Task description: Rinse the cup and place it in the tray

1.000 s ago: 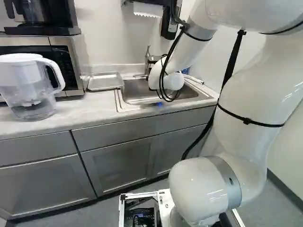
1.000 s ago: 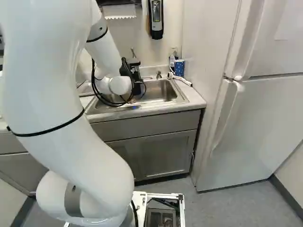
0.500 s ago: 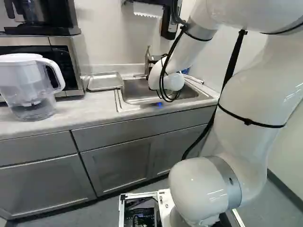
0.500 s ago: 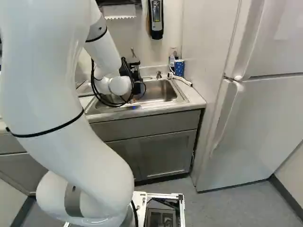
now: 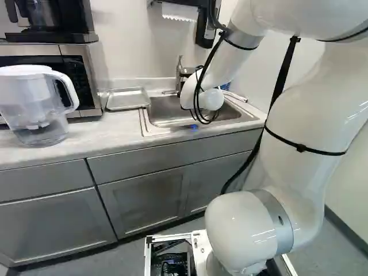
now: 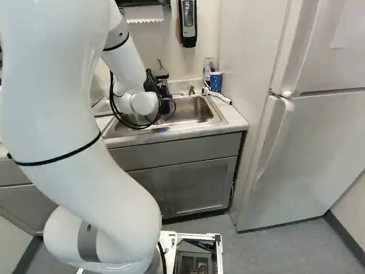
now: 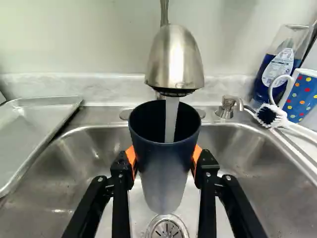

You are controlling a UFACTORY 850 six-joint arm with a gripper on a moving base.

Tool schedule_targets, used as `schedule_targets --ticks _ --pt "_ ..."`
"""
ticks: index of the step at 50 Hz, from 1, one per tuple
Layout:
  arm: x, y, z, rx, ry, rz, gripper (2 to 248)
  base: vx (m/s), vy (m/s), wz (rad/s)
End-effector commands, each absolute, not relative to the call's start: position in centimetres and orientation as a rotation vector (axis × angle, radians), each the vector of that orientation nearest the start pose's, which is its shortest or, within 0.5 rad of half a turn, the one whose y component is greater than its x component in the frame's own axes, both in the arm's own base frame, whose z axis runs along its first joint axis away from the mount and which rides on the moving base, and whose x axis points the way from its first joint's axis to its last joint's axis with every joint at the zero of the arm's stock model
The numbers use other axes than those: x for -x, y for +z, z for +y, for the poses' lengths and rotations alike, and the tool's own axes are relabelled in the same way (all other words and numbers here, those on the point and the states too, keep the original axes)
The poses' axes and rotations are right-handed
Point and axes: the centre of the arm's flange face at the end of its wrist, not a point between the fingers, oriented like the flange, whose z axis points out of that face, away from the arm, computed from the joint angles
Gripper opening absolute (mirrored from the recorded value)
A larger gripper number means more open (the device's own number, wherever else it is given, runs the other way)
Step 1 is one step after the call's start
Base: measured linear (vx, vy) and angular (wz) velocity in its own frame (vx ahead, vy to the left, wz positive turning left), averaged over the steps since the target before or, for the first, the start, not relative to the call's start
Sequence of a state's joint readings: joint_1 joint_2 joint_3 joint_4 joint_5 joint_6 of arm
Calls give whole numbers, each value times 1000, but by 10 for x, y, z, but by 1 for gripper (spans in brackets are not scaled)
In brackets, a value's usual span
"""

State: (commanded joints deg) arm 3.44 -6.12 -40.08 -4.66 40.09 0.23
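Right base view: the arm [image 6: 128, 63] reaches over the sink [image 6: 199, 108], and the hand [image 6: 165, 107] is partly hidden behind its cables and wrist. The wrist view shows the hand [image 7: 165, 161] clamped on the cup [image 7: 163, 181], an orange pad [image 7: 131, 156] pressed to one side and its match to the other. The cup, dark blue at the rim and pale grey toward its base, is held mouth up over the basin, its base above the drain [image 7: 167, 230]. The faucet [image 7: 176, 59] stands over its mouth and a stream of water [image 7: 171, 121] falls into it. The shallow metal tray [image 5: 127, 99] lies beside the basin, toward the back edge of the worktop [image 5: 109, 135], with the microwave [image 5: 86, 69] on its other side. A clear pitcher [image 5: 34, 109] stands farther along, nearer the worktop's front edge. At the sink's opposite side, by the worktop's back corner, are a bottle of blue soap [image 7: 280, 69] and a blue cup with coloured dots [image 7: 303, 99]; a white-handled brush [image 7: 271, 115] lies just in front of them, and a small metal soap pump [image 7: 225, 108] rises from the sink's back rim.
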Motion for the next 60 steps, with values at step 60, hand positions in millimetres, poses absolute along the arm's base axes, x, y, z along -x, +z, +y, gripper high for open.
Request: schedule_targets --ticks 60 --pt "-489 457 34 2468 -1864 -195 124 0 0 0"
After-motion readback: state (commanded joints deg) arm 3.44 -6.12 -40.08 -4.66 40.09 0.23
